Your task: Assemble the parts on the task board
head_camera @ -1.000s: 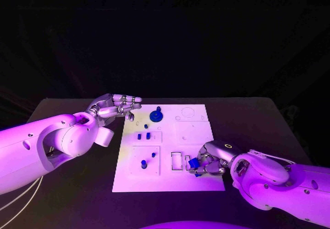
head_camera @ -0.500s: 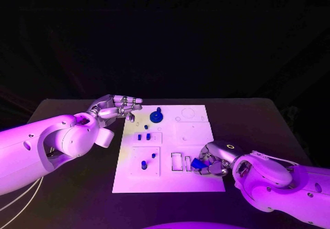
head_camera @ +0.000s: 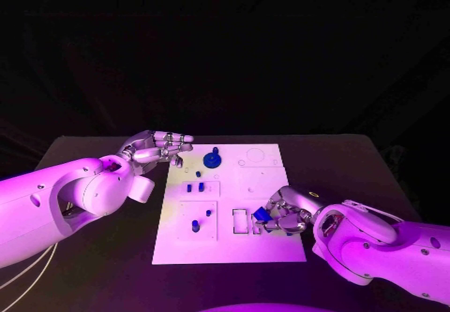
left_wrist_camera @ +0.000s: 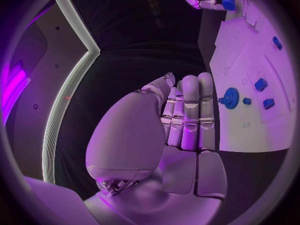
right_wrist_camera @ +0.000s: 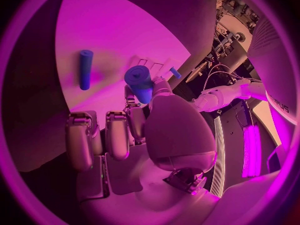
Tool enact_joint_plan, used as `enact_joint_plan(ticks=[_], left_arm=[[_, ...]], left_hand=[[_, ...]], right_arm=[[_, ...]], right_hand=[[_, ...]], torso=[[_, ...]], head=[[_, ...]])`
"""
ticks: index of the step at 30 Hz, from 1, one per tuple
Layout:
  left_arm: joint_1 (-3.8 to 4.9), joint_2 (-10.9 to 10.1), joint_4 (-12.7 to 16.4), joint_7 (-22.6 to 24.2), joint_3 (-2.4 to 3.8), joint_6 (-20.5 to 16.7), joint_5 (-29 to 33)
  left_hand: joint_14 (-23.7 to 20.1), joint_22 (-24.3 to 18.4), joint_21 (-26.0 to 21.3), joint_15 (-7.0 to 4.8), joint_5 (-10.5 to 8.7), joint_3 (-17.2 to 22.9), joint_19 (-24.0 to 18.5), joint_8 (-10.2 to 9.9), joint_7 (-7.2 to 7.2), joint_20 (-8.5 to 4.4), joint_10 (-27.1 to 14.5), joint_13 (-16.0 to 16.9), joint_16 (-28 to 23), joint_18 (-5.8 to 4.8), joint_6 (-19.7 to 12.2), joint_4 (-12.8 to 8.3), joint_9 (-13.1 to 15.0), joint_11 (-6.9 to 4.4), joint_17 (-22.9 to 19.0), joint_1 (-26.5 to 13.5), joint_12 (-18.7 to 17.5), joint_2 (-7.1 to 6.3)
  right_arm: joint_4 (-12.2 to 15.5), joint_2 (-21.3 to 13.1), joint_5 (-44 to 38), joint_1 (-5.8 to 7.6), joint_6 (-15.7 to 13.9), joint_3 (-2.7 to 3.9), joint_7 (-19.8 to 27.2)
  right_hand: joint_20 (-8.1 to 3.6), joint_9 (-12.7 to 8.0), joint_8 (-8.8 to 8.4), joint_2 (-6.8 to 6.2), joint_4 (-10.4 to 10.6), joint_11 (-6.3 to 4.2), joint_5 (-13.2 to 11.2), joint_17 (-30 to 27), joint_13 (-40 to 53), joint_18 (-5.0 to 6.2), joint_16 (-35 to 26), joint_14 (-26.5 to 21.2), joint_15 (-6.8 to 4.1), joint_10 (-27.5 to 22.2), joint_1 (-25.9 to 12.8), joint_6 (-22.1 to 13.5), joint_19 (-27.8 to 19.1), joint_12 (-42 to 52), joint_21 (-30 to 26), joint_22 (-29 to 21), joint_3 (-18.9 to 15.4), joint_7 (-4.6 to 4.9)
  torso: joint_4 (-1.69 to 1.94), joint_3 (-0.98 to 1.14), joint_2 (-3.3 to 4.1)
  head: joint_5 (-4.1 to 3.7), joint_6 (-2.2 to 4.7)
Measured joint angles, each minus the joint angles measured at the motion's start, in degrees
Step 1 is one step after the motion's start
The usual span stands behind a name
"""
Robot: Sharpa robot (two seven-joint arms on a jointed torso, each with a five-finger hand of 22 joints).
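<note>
Now: blue part travels toward its slot

Left hand hovers with fingers extended, holding nothing, beside the task board. Right hand, pinching the blue part, has shifted inward above the rectangular recesses; insertion looks imminent.

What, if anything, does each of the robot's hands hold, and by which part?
The right hand pinches a small blue cylindrical part by its side, one round end left showing. The left hand, fingers extended beside the task board, holds nothing.
</note>
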Motion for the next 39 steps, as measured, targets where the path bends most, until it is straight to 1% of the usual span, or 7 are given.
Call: enact_joint_plan(ticks=[4,11,19,25,28,31,39], left_arm=[[0.00,0.1,0.0,0.0,0.00,0.0,0.0],[0.00,0.1,0.0,0.0,-0.01,0.1,0.0],[0.00,0.1,0.1,-0.1,-0.01,0.1,0.0],[0.01,0.1,0.2,-0.1,-0.01,0.2,0.0],[0.01,0.1,0.2,-0.1,-0.01,0.2,0.0],[0.01,0.2,0.2,-0.1,-0.01,0.2,0.0],[0.01,0.2,0.2,-0.1,-0.01,0.2,0.0]], left_hand=[[0.0,0.0,-0.3,0.00,0.00,0.0,0.0,0.0,0.00,0.00,0.0,0.0,0.0,-0.01,0.0,0.0,0.0,0.00,0.0,0.0,0.0,0.00],[0.0,-0.1,-0.3,0.00,0.00,0.0,0.0,0.0,0.00,0.00,0.0,0.0,0.0,-0.02,0.0,0.0,-0.1,0.00,0.0,-0.2,0.2,0.23],[0.0,-0.1,-0.3,0.00,0.00,0.0,0.0,0.0,0.00,0.00,0.0,0.0,0.0,-0.02,0.0,0.0,-0.1,0.00,0.0,-0.2,0.2,0.23],[0.0,-0.1,-0.3,0.00,0.00,0.0,0.0,0.0,0.00,0.00,0.0,0.0,0.0,-0.02,0.0,0.0,-0.1,0.00,0.0,-0.2,0.2,0.23],[0.0,-0.1,-0.3,0.00,0.00,0.0,0.0,0.0,0.00,0.00,0.0,0.0,0.0,-0.02,0.0,0.0,-0.1,0.00,0.0,-0.2,0.2,0.23],[0.0,0.0,-0.3,0.00,0.00,0.0,0.0,0.0,0.00,0.00,0.0,0.0,0.0,-0.02,0.0,0.0,-0.1,0.00,0.0,-0.2,0.2,0.23],[0.0,-0.1,-0.3,0.00,0.00,0.0,0.0,0.0,-0.20,0.00,-0.2,0.0,0.0,-0.03,-0.2,0.0,-0.1,0.20,0.0,-0.2,0.2,0.23]], right_arm=[[-0.8,1.9,1.9,0.16,0.5,0.00,0.2],[-2.5,4.6,3.0,0.24,2.3,0.00,0.3],[-3.6,6.3,2.5,0.35,3.8,0.03,-0.2],[-4.2,7.1,1.7,0.52,4.7,0.06,-1.0],[-4.5,7.4,1.2,0.64,5.1,0.09,-1.5],[-4.6,7.7,0.6,0.72,5.3,0.10,-2.0],[-4.5,7.7,-0.7,0.81,5.5,0.12,-2.7]], right_hand=[[0.00,0.5,0.00,3.06,0.0,-0.21,-1.8,0.0,0.2,0.00,0.0,0.0,0.00,0.2,-3.4,0.0,0.0,0.1,0.0,0.0,-1.4,0.02],[0.00,2.2,1.32,3.69,0.0,-0.30,-6.2,0.0,-0.1,0.00,0.2,0.0,0.00,0.7,-6.5,0.0,0.0,0.4,0.2,0.0,-2.9,0.01],[0.01,2.7,1.53,4.06,0.0,-0.51,-7.7,0.0,0.0,0.00,0.4,0.0,0.00,1.3,-7.4,0.7,0.0,1.7,0.5,0.0,-3.9,-0.29],[-0.02,3.0,1.78,3.95,0.0,-0.72,-9.4,0.0,0.0,0.00,0.4,0.0,0.01,1.6,-8.2,1.9,0.0,1.9,0.5,0.0,-5.0,-1.43],[-0.40,3.4,2.21,3.58,0.0,-0.72,-12.8,0.0,-0.1,0.00,0.4,-0.2,-0.19,1.5,-9.3,2.4,0.0,1.9,0.5,0.0,-6.1,-1.97],[-0.40,3.7,2.64,3.49,0.1,-0.72,-16.1,0.0,0.0,0.01,0.4,-0.2,-0.19,1.5,-10.3,2.1,0.0,1.5,0.4,0.0,-6.9,-1.66],[-0.40,4.0,2.64,1.27,0.0,-0.39,-18.5,0.0,-0.1,0.01,0.1,-0.2,-0.19,1.2,-12.5,1.6,0.0,0.1,-1.0,0.0,-7.1,-1.19]], torso=[[0.03,0.03,0.03],[0.05,0.03,0.08],[-0.02,0.03,0.10],[-0.02,0.07,0.10],[-0.03,0.07,0.09],[-0.05,0.07,0.08],[-0.08,0.07,0.06]], head=[[0.04,0.02],[0.30,-0.19],[0.58,-0.43],[0.76,-0.47],[0.81,-0.48],[0.85,-0.48],[0.97,-0.71]])
